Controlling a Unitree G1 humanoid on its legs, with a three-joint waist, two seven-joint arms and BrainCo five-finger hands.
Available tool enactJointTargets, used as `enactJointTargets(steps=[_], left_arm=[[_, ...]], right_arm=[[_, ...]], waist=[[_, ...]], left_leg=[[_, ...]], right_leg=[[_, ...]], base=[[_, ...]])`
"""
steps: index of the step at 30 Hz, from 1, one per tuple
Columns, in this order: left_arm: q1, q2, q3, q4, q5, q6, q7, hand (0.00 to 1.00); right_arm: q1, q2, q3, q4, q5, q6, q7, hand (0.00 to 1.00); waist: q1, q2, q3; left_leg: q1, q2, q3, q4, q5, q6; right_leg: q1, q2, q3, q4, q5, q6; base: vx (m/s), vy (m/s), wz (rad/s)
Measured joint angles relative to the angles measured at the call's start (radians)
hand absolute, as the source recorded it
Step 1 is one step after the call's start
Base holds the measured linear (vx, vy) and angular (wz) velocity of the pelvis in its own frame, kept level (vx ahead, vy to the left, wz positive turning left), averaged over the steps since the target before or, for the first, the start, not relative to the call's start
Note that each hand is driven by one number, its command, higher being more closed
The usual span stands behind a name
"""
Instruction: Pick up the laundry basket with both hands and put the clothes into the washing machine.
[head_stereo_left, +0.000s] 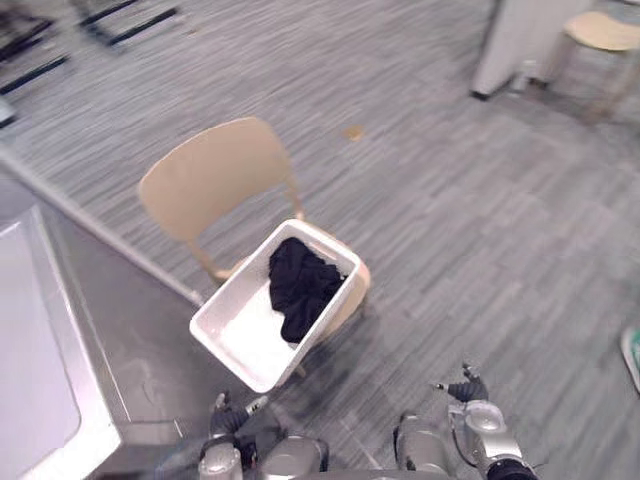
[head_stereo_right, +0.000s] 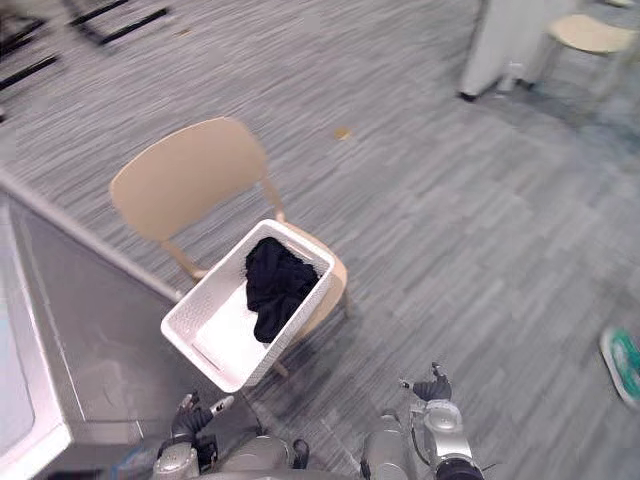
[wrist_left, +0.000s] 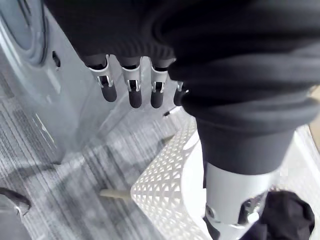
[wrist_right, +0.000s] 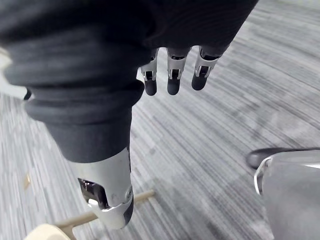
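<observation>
**Item:** white perforated plastic laundry basket (head_stereo_left: 232, 288), rectangular. It sits on the seat of a tan moulded wooden chair (head_stereo_left: 210, 175).

**Contents:** a crumpled black garment (head_stereo_left: 300, 285), heaped toward the basket's far end.

**Orientation:** in the head views the long axis runs from 7 o'clock to 1 o'clock. The near short end faces the robot, and the long walls face 10 and 4 o'clock.

**Left hand** (head_stereo_left: 232, 418): low in the head view, at 7 to 8 o'clock from the basket's near corner and near it. Its fingers (wrist_left: 130, 92) hang straight and loose, holding nothing.

**Right hand** (head_stereo_left: 478, 405): at 4 o'clock from the basket and well apart from it. Its fingers (wrist_right: 172, 82) are likewise straight and empty.

**Destination:** grey-sided washing machine (head_stereo_left: 110, 320), at 8 o'clock, just beside the chair.

**Assessment:** the lift has not begun. The left hand is the nearer. The right hand would probably need the longer reach, toward 10 o'clock, to meet the 4 o'clock wall while the left hand takes the opposite wall.
</observation>
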Motion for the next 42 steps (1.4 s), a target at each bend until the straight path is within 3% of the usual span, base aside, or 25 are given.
enactJointTargets(steps=[1, 2, 4, 6, 9, 11, 14, 19, 21, 23, 24, 25, 26, 27, 28, 29, 31, 32, 37, 42], left_arm=[[0.008, -0.015, -0.001, -0.009, 0.001, 0.001, 0.005, 0.0], [0.014, -0.022, -0.006, -0.018, 0.0, 0.0, 0.007, 0.0], [0.008, -0.029, -0.015, -0.026, -0.004, -0.009, 0.004, 0.0], [0.008, -0.027, -0.028, -0.026, -0.006, -0.015, 0.004, 0.0], [0.015, -0.025, -0.043, -0.024, -0.009, -0.014, 0.001, 0.0], [0.02, -0.012, -0.064, -0.023, -0.009, -0.014, 0.0, 0.0], [0.017, 0.011, -0.083, -0.023, -0.006, -0.013, -0.018, 0.0], [0.024, 0.037, -0.111, -0.018, -0.001, -0.005, -0.023, 0.0], [0.025, 0.044, -0.111, -0.012, 0.0, -0.005, -0.023, 0.0], [0.034, 0.046, -0.11, -0.006, 0.001, -0.001, -0.025, 0.0], [0.038, 0.047, -0.111, -0.006, 0.002, 0.002, -0.026, 0.0], [0.045, 0.05, -0.11, -0.005, 0.001, 0.006, -0.025, 0.0], [0.041, 0.059, -0.12, -0.006, 0.002, 0.006, -0.024, 0.0], [0.032, 0.063, -0.12, -0.005, 0.002, 0.006, -0.023, 0.0], [0.027, 0.073, -0.119, -0.006, 0.002, 0.006, -0.021, 0.0], [0.018, 0.09, -0.118, -0.006, 0.003, 0.005, -0.018, 0.0], [-0.004, 0.107, -0.118, -0.006, 0.004, 0.005, -0.016, 0.0], [-0.016, 0.111, -0.118, -0.002, 0.004, 0.005, -0.017, 0.0], [-0.005, 0.08, -0.106, -0.006, 0.005, 0.004, -0.02, 0.0], [-0.006, 0.079, -0.107, -0.006, 0.026, 0.003, -0.032, 0.0]], right_arm=[[-0.017, -0.002, 0.0, -0.001, 0.0, 0.001, 0.0, 0.0], [-0.028, -0.005, 0.005, -0.005, 0.001, -0.001, 0.002, 0.0], [-0.032, -0.017, -0.002, -0.031, 0.004, -0.004, 0.003, 0.0], [-0.031, -0.033, -0.005, -0.032, 0.012, -0.006, 0.003, 0.0], [-0.028, -0.038, -0.04, -0.028, 0.02, -0.005, 0.001, 0.0], [-0.026, -0.037, -0.043, -0.027, 0.021, -0.005, 0.001, 0.0], [-0.015, -0.006, -0.05, -0.027, 0.021, -0.004, 0.001, 0.0], [-0.03, 0.02, -0.053, -0.03, 0.021, -0.003, -0.002, 0.0], [-0.032, 0.028, -0.054, -0.033, 0.021, -0.003, -0.013, 0.0], [-0.029, 0.041, -0.085, -0.034, 0.018, 0.0, -0.025, 0.0], [-0.024, 0.04, -0.086, -0.037, 0.017, 0.001, -0.026, 0.0], [-0.016, 0.037, -0.086, -0.044, 0.016, 0.006, -0.027, 0.0], [-0.008, 0.034, -0.083, -0.069, 0.007, 0.019, -0.03, 0.0], [-0.003, 0.035, -0.082, -0.084, 0.007, 0.019, -0.031, 0.0], [0.003, 0.037, -0.082, -0.106, 0.007, 0.02, -0.033, 0.0], [0.018, 0.035, -0.086, -0.152, 0.004, 0.02, -0.043, 0.0], [0.036, 0.033, -0.094, -0.204, -0.002, 0.018, -0.055, 0.0], [0.049, 0.031, -0.108, -0.242, -0.004, 0.018, -0.063, 0.0], [0.064, 0.01, -0.174, -0.469, -0.065, 0.019, -0.061, 0.0], [0.078, -0.078, -0.196, -0.634, -0.146, 0.011, -0.035, 0.0]], waist=[[0.022, 0.027, -0.022], [0.024, 0.031, -0.025], [0.008, 0.032, -0.029], [0.012, 0.032, -0.033], [0.012, 0.025, -0.038], [0.011, 0.016, -0.046], [0.01, -0.018, -0.066], [0.013, -0.034, -0.074], [0.013, -0.039, -0.073], [0.004, -0.066, -0.064], [-0.002, -0.073, -0.06], [-0.016, -0.071, -0.059], [-0.023, -0.076, -0.052], [-0.028, -0.062, -0.055], [-0.047, -0.058, -0.051], [-0.07, -0.064, -0.049], [-0.074, -0.095, -0.056], [-0.075, -0.127, -0.057], [-0.072, -0.059, -0.069], [-0.079, -0.051, -0.065]], left_leg=[[-0.026, 0.049, 0.012, 0.012, 0.002, -0.012], [-0.035, 0.07, 0.019, -0.016, 0.023, -0.042], [-0.03, 0.089, 0.043, -0.078, 0.077, -0.053], [-0.035, 0.114, 0.133, -0.139, 0.125, -0.062], [-0.037, 0.155, 0.395, -0.206, 0.174, -0.014], [-0.041, 0.152, 0.484, -0.224, 0.215, 0.001], [-0.076, 0.137, 0.568, -0.252, 0.261, 0.033], [-0.065, 0.068, 0.547, -0.344, 0.325, 0.061], [-0.047, 0.051, 0.537, -0.367, 0.332, 0.065], [-0.056, 0.023, 0.549, -0.328, 0.286, 0.095], [-0.059, 0.021, 0.548, -0.312, 0.265, 0.093], [-0.065, 0.011, 0.535, -0.292, 0.248, 0.099], [-0.068, 0.016, 0.519, -0.281, 0.243, 0.105], [-0.059, 0.023, 0.508, -0.279, 0.243, 0.105], [-0.064, 0.032, 0.476, -0.276, 0.244, 0.105], [-0.073, 0.032, 0.436, -0.28, 0.249, 0.096], [-0.087, 0.012, 0.414, -0.278, 0.254, 0.088], [-0.095, -0.005, 0.396, -0.264, 0.257, 0.081], [-0.12, 0.033, 0.379, -0.303, 0.28, 0.054], [-0.102, 0.048, 0.358, -0.322, 0.297, 0.047]], right_leg=[[0.006, 0.021, -0.04, -0.009, -0.003, -0.008], [0.021, 0.02, -0.092, -0.027, -0.005, -0.019], [0.054, -0.001, -0.178, -0.056, -0.005, -0.025], [0.093, -0.023, -0.252, -0.103, 0.003, -0.038], [0.168, -0.063, -0.39, -0.164, 0.012, -0.051], [0.211, -0.093, -0.461, -0.2, 0.02, -0.045], [0.262, -0.124, -0.585, -0.271, 0.05, -0.023], [0.293, -0.156, -0.649, -0.311, 0.08, 0.001], [0.304, -0.168, -0.662, -0.309, 0.076, -0.003], [0.273, -0.23, -0.665, -0.202, 0.014, 0.012], [0.262, -0.249, -0.662, -0.152, -0.008, 0.014], [0.226, -0.284, -0.627, -0.023, -0.024, -0.019], [0.14, -0.291, -0.523, 0.126, 0.008, -0.091], [0.099, -0.273, -0.457, 0.169, 0.0, -0.105], [0.082, -0.218, -0.357, 0.166, -0.036, -0.083], [0.073, -0.145, -0.234, 0.097, -0.065, -0.053], [0.078, -0.094, -0.133, -0.013, -0.061, -0.045], [0.084, -0.088, -0.132, -0.064, -0.055, -0.038], [0.093, -0.048, -0.155, -0.164, -0.007, -0.044], [0.143, -0.029, -0.182, -0.225, 0.022, -0.049]], base=[[0.2, -0.277, 0.71], [0.19, -0.271, 0.81], [0.13, -0.238, 1.29], [0.08, -0.167, 1.19], [0.02, -0.052, 1.2], [-0.03, 0.056, 1.02], [-0.03, 0.082, 1.07], [-0.04, 0.104, 0.54], [-0.05, 0.095, 0.19], [-0.01, 0.14, 0.13], [0.01, 0.084, 0.22], [-0.03, 0.071, 0.2], [-0.02, 0.097, 0.23], [0.01, 0.103, 0.31], [0.06, 0.027, 0.72], [0.06, -0.035, 0.79], [0.07, -0.089, 0.75], [0.07, -0.114, 0.71], [0.11, -0.083, 0.08], [0.14, -0.06, 0.08]])
